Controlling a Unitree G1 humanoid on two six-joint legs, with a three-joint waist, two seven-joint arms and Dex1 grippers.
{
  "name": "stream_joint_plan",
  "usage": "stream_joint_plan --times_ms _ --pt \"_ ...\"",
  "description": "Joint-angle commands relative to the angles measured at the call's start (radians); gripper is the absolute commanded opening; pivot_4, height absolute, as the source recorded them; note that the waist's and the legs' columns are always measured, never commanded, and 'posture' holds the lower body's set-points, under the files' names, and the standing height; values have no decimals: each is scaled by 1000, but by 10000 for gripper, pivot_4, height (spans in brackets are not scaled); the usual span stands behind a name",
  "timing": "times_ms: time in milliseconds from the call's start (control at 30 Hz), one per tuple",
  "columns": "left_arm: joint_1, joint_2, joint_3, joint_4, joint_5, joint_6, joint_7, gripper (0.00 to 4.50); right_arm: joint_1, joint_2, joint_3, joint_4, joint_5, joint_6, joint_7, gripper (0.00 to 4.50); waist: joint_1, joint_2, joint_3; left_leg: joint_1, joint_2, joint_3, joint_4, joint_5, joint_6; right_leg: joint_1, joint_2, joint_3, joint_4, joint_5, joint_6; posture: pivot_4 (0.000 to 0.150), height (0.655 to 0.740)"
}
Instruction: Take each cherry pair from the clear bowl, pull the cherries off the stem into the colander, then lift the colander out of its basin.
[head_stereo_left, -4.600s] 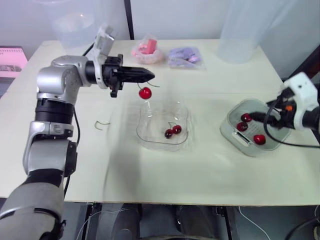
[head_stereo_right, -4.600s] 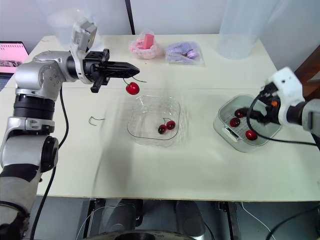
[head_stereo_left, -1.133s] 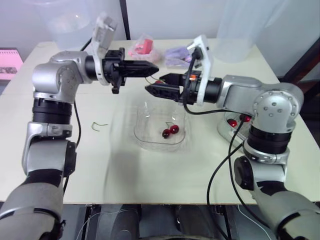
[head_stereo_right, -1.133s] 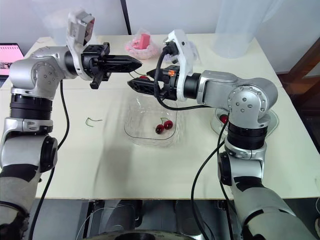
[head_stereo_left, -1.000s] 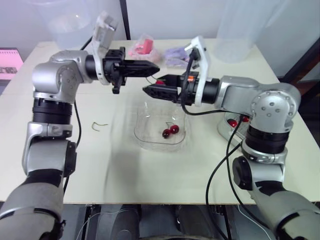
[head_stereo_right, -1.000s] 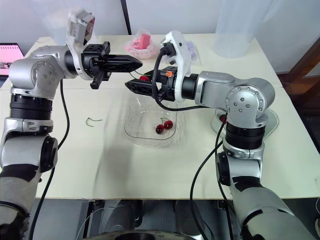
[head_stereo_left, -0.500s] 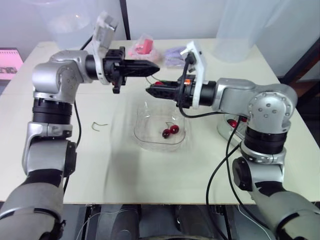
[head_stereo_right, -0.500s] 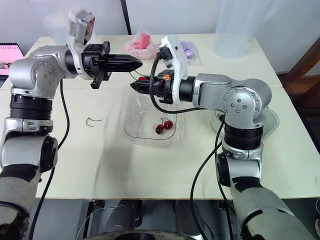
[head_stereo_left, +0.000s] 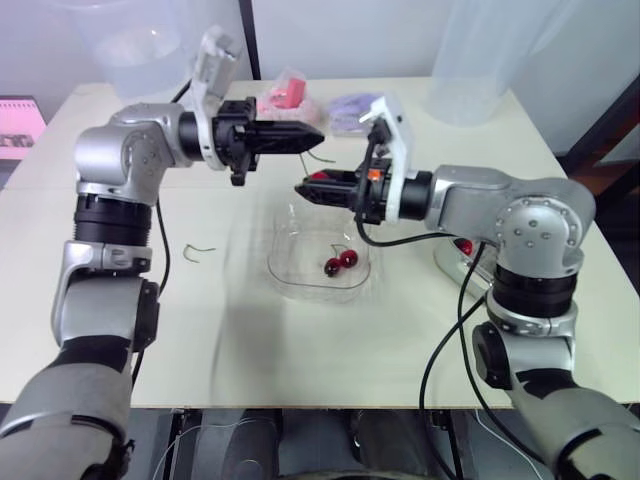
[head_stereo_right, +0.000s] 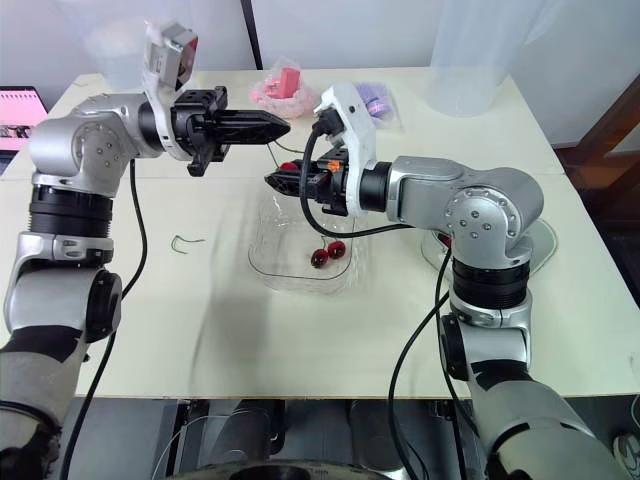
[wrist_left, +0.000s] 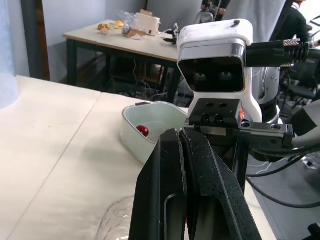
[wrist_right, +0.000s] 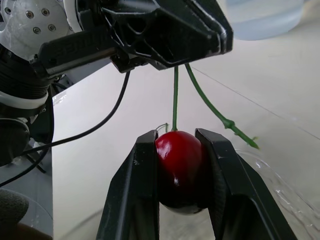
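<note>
Clamping the soft, glossy red cherry (wrist_right: 179, 167) mid-body, our right gripper (wrist_right: 176, 144) opposes our left gripper (head_stereo_left: 306, 133), which pinches its thin green stem (wrist_right: 175, 95).

Glossy, smooth dark-red skin on cherry (wrist_right: 180, 167), w/ bright highlight. Thin matt green stem (wrist_right: 175, 97), small knob at the joint. Matt black plastic on right tool (wrist_right: 176, 137) & left tool (wrist_left: 181, 132), smooth, edges w/ dull sheen. Clear glossy plastic for bowl (head_stereo_left: 283, 270), reflections along rim. Whitish smooth plastic for basin (wrist_left: 136, 146). Pale cream desk (head_stereo_left: 300, 350): matt, smooth, laminate-like. Crinkly clear film on bags (head_stereo_left: 283, 100) at back. White semi-gloss plastic on cam housing (wrist_left: 214, 47). Black rubbery cable (wrist_left: 265, 48) w/ knurled metal connector.
</note>
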Motion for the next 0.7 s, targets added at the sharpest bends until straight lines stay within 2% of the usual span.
stream_joint_plan --times_ms 33,700 --pt "-69 24 72 -1 -30 -6 17 0 31 -20 35 -23 0 35 9 6845 0 0 0 0 0 0 0 0 0 0 0 0 0 0 0 1500 7348" --pt "-98 11 108 35 -50 4 49 0 109 -23 5 -78 28 86 -22 6845 1 0 0 0 0 0 0 0 0 0 0 0 -1 0 0 1500 7348"
